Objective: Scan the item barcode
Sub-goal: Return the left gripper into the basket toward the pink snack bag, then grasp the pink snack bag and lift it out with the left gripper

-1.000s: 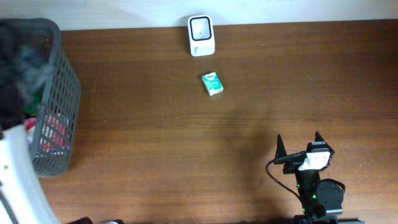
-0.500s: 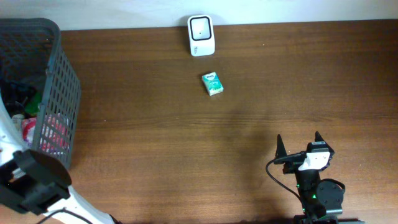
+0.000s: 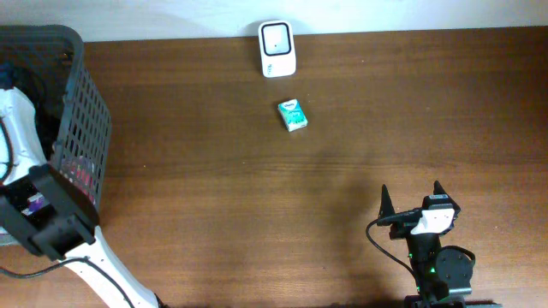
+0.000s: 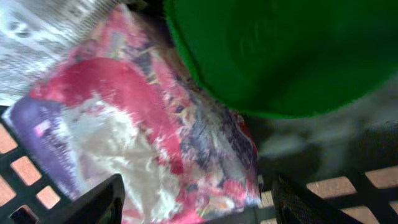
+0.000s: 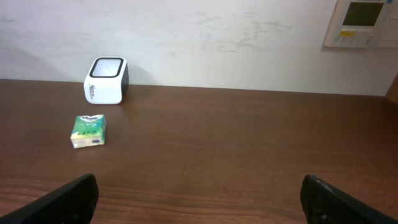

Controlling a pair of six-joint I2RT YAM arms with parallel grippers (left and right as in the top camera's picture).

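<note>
Inside the dark mesh basket point(image 3: 81, 128) lies a crinkly packet point(image 4: 155, 124), red, pink, white and purple. My left gripper point(image 4: 202, 193) hangs over it, one finger on each side of it, open, with a small gap showing at the right finger. No barcode shows on the packet. The white scanner point(image 3: 276, 49) stands at the table's far edge, also in the right wrist view point(image 5: 106, 80). My right gripper point(image 3: 411, 192) rests open at the near right, nothing between its fingers point(image 5: 74, 199).
A small green box point(image 3: 293, 115) lies just in front of the scanner and shows in the right wrist view point(image 5: 89, 130). A large green object point(image 4: 280, 56) sits in the basket beside the packet. The left arm's white link point(image 3: 26, 128) reaches over the basket.
My left arm has swung across the basket and dropped its wrist by the near corner. Its jaws have narrowed. The right arm, box and scanner have not moved.
</note>
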